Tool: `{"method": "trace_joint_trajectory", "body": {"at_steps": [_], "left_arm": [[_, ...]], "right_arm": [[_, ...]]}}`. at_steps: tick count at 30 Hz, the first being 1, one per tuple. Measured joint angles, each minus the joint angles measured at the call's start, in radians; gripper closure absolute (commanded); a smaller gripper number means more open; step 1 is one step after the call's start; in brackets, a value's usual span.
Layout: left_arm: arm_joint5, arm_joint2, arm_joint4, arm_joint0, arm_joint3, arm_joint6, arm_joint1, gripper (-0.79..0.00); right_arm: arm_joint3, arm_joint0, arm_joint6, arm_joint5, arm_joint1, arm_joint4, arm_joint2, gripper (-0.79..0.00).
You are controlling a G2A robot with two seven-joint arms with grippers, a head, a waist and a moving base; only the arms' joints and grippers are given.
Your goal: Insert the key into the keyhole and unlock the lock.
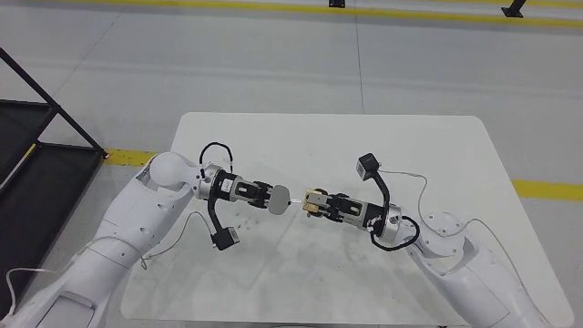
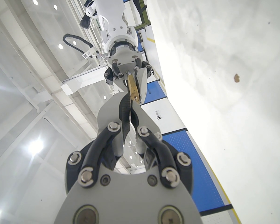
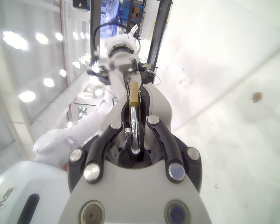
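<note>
Above the white table (image 1: 410, 146) the two arms meet tip to tip. My right gripper (image 1: 321, 205) is shut on a brass padlock (image 1: 313, 203). In the right wrist view the lock's brass body (image 3: 133, 95) sticks out past the fingertips, and its silver shackle (image 3: 135, 131) lies back between the fingers. My left gripper (image 1: 281, 200) is shut on the key (image 1: 293, 204), a thin silver blade pointing at the lock. In the left wrist view the padlock (image 2: 133, 89) faces me with its keyhole end just beyond my left gripper (image 2: 130, 110). The key's tip is at or just short of the keyhole; I cannot tell which.
A small brown speck (image 2: 236, 78) lies on the tabletop beside the arms. A black metal rack (image 1: 36, 164) stands on the floor off the table's left side. Cables run along both wrists.
</note>
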Motion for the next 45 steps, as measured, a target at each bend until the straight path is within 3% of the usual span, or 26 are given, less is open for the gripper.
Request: {"method": "trace_joint_trajectory", "body": {"at_steps": [45], "left_arm": [[0.014, 0.048, -0.027, -0.039, 0.044, 0.009, -0.005, 0.0]], "right_arm": [[0.0, 0.0, 0.0, 0.0, 0.0, 0.0, 0.0, 0.0]]}}
